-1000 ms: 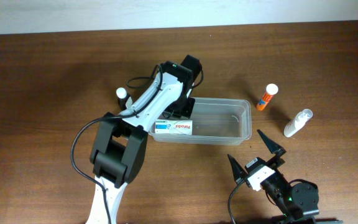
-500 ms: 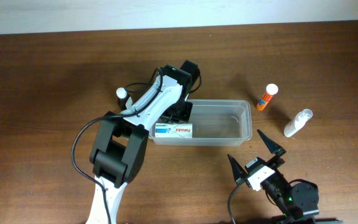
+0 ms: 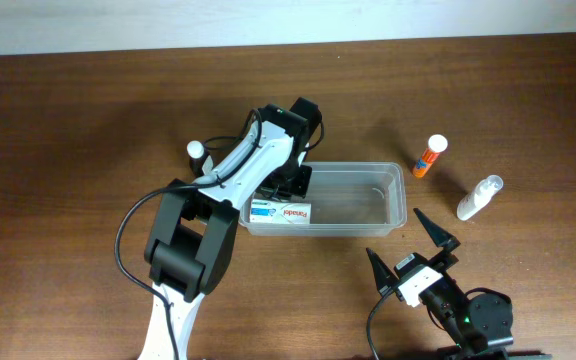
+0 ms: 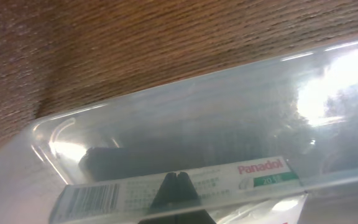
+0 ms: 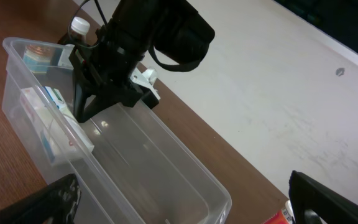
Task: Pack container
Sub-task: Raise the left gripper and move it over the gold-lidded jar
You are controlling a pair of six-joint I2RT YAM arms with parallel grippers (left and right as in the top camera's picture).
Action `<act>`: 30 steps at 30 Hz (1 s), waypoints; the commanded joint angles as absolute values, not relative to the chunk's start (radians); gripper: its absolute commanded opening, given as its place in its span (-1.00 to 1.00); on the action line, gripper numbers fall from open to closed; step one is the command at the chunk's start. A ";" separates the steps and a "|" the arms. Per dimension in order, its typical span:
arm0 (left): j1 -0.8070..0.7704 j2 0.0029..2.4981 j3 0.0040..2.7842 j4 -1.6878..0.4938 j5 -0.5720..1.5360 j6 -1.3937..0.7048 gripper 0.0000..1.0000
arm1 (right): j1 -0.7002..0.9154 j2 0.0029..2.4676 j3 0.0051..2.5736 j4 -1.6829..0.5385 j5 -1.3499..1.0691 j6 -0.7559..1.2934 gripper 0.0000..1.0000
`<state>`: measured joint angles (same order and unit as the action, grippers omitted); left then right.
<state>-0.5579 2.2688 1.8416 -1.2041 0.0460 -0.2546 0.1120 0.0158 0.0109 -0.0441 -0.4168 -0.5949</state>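
Note:
The clear plastic container [image 3: 396, 192] lies at the table's middle; it also shows in the left wrist view [image 4: 197, 81] and the right wrist view [image 5: 185, 163]. A white Panadol box [image 3: 280, 212] rests inside it against the near wall at the left end [image 4: 253, 171] [image 5: 45, 127]. My left gripper [image 4: 178, 178] hangs over that end [image 5: 82, 109], its fingertips pressed together against the box's far side and holding nothing. My right gripper [image 3: 408, 254] is open and empty in front of the container's right end.
An orange bottle with a white cap [image 3: 429, 156] and a white spray bottle [image 3: 479, 197] lie right of the container. A small white-capped bottle [image 3: 196, 152] stands left of the left arm. The pale wall runs along the table's far edge.
The Panadol box has shifted slightly toward the container's near wall. The left gripper has moved very little. The right arm has not moved.

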 commanded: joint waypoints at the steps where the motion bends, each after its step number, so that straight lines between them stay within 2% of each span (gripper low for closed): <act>1: -0.556 2.277 1.836 -1.209 0.068 -0.245 -0.99 | 0.104 0.006 0.006 -0.049 -0.411 -0.588 0.97; 9: -0.543 2.230 1.932 -1.245 0.067 -0.245 -0.99 | 0.104 0.006 0.006 -0.049 -0.411 -0.588 0.97; 15: -0.492 2.065 2.014 -1.275 0.064 -0.237 -0.99 | 0.104 0.006 0.006 -0.049 -0.411 -0.588 0.97; 23: -0.347 1.871 2.014 -1.351 0.056 -0.238 -0.99 | 0.104 0.006 0.006 -0.049 -0.411 -0.588 0.97; 30: -0.220 1.834 2.005 -1.516 0.055 -0.237 -0.99 | 0.104 0.006 0.006 -0.049 -0.411 -0.588 0.97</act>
